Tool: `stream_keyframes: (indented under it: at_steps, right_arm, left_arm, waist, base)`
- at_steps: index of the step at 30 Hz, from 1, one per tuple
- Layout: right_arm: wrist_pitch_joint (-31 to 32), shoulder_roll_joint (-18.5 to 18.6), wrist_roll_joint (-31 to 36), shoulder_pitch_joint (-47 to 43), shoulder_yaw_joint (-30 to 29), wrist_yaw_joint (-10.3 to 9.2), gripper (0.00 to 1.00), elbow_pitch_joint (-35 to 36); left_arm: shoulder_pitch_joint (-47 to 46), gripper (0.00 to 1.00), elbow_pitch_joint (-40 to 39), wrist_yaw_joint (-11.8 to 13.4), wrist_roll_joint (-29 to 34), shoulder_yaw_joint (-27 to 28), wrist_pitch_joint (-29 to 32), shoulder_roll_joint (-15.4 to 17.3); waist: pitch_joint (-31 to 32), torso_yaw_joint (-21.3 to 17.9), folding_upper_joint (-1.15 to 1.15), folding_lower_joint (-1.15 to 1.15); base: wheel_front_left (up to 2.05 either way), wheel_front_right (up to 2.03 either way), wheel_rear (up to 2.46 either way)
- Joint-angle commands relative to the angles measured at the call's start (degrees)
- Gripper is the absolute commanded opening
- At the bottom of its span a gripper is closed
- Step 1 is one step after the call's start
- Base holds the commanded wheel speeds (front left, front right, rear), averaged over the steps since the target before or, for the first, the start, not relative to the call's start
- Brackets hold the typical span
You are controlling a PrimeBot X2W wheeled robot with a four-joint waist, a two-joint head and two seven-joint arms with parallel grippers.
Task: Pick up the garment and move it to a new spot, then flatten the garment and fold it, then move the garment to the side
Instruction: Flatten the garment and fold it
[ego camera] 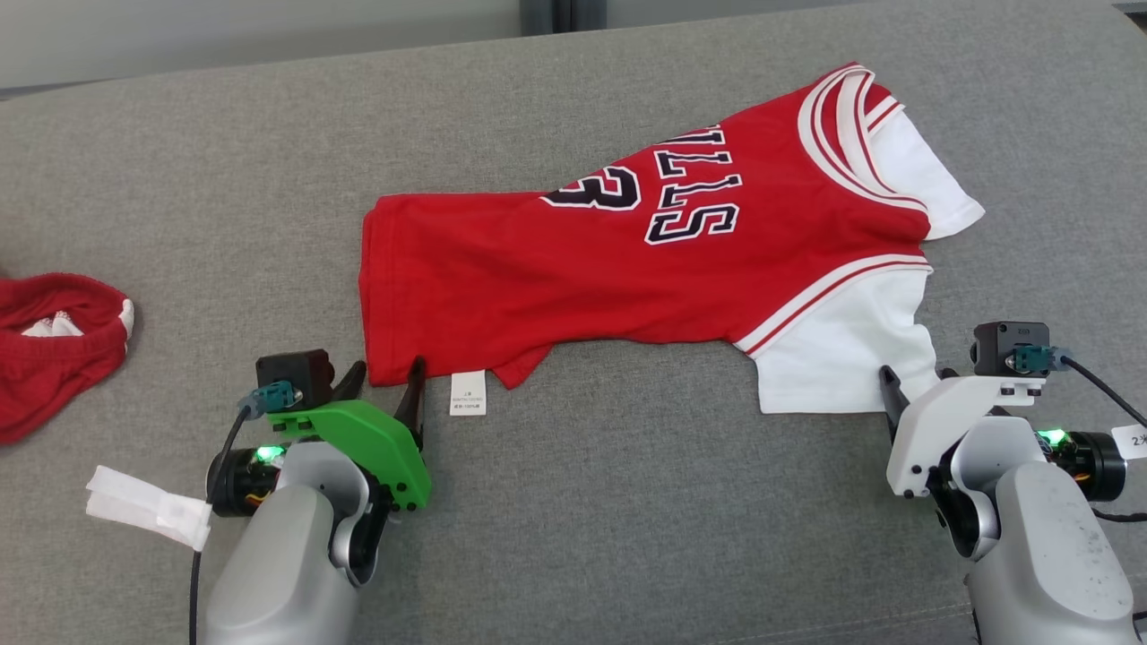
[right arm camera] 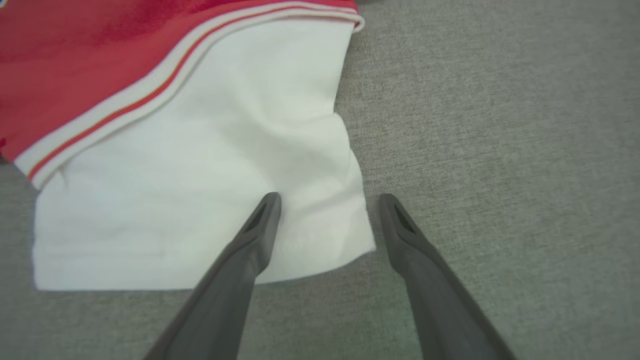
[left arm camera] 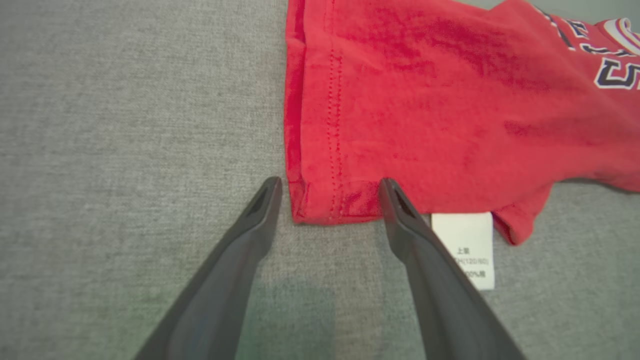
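- Two claws are moving at the near edge of the garment on the grey worktop in the head view. The left claw (ego camera: 387,367) is at the hem corner of the red garment (ego camera: 627,260) and the right claw (ego camera: 909,381) is at its white sleeve (ego camera: 833,358), both with fingers apart.
- The garment lies mid-worktop with its long axis left to right. The hem points to the left edge and the collar to the far right corner. A second red cloth (ego camera: 54,349) sits at the left edge.
- In the left wrist view, the left claw (left arm camera: 330,184) straddles the hem corner (left arm camera: 310,200), spread and gripping nothing. Closing there should take every layer but miss the care label (left arm camera: 465,245).
- In the right wrist view, the right claw (right arm camera: 330,199) is open astride the sleeve's (right arm camera: 200,200) outer corner. It likely needs to reach deeper before pinching, and both claws should lift together to keep the edge straight.
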State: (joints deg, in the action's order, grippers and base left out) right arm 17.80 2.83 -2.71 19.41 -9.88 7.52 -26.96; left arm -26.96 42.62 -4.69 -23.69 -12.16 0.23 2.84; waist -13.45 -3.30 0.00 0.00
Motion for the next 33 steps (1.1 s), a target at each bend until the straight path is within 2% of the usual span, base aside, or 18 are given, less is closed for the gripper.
stream_keyframes:
  at_steps: [1, 5, 6, 7, 8, 9, 10, 16, 21, 27, 33]
  right_arm:
    - [0.30, 0.08, -0.01, 0.70, 0.36, -0.07, 1.00, -1.41]
    - [1.64, -0.06, -0.42, 1.03, 1.82, -0.06, 1.00, -4.55]
    - [1.90, -0.06, -0.70, 1.06, 2.30, -0.06, 1.00, -5.10]
    - [2.42, -0.17, -1.27, 1.20, 2.87, -0.02, 1.00, -5.87]
    - [2.86, -0.25, -1.53, 1.17, 3.24, -0.02, 0.42, -6.46]
    - [3.17, -0.34, -1.79, 1.15, 3.65, -0.02, 0.16, -6.90]
    - [3.17, -0.36, -1.93, 1.19, 3.93, -0.02, 0.00, -7.15]
    - [3.14, -0.25, -3.38, 1.38, 4.09, -0.02, 0.00, -6.82]
    - [-0.33, -0.10, -5.31, 1.41, 3.34, -0.02, 0.00, -2.32]
    - [-2.14, 0.14, -9.12, -2.22, 2.86, -0.04, 0.00, 8.98]
    - [-0.30, 0.14, -14.83, -7.12, 0.76, -0.03, 0.00, 25.42]
  left_arm:
    - [-1.28, 1.00, 1.03, 0.51, -0.40, -0.41, 0.38, 0.13]
    - [-2.04, 1.00, 3.91, 1.37, -1.65, -1.56, 1.66, 0.11]
    - [-2.04, 0.97, 4.51, 1.22, -1.91, -1.87, 2.19, 0.11]
    - [-2.00, 0.47, 5.26, 0.96, -2.13, -2.32, 2.81, 0.06]
    - [-1.97, 0.16, 5.70, 0.79, -2.40, -2.65, 3.04, -0.02]
    - [-2.00, 0.00, 6.25, 0.59, -2.84, -2.95, 3.42, -0.03]
    - [-2.08, 0.00, 6.51, 0.32, -3.06, -3.25, 3.60, -0.12]
    - [-3.01, 0.00, 6.57, -0.32, -3.87, -3.91, 0.75, -0.09]
    - [-3.05, 0.00, 3.73, -1.31, -5.86, -3.27, -4.67, 0.03]
    - [-1.03, 0.00, -3.38, -2.11, -8.42, -2.54, -8.98, 0.30]
    - [2.98, 0.00, -17.97, -2.58, -15.28, -0.70, -7.68, 0.35]
  waist:
    - [-1.13, -0.38, 0.00, 0.00]
    - [-1.58, -0.42, 0.00, 0.00]
    - [-1.64, -0.42, 0.00, 0.00]
    - [-1.70, -0.40, 0.00, 0.00]
    - [-1.74, -0.38, 0.00, 0.00]
    - [-1.79, -0.36, 0.00, 0.00]
    - [-1.83, -0.34, 0.00, 0.00]
    - [-1.66, -0.03, 0.00, 0.00]
    - [0.30, 0.22, 0.00, 0.00]
    - [3.92, 0.59, 0.00, 0.00]
    - [6.22, 0.81, 0.00, 0.00]
  base:
    - [0.00, 0.00, 0.00]
    - [0.00, 0.00, 0.00]
    - [0.00, 0.00, 0.00]
    - [0.00, 0.00, 0.00]
    - [0.00, 0.00, 0.00]
    - [0.00, 0.00, 0.00]
    - [0.00, 0.00, 0.00]
    - [0.00, 0.00, 0.00]
    - [0.00, 0.00, 0.00]
    - [0.00, 0.00, 0.00]
    - [0.00, 0.00, 0.00]
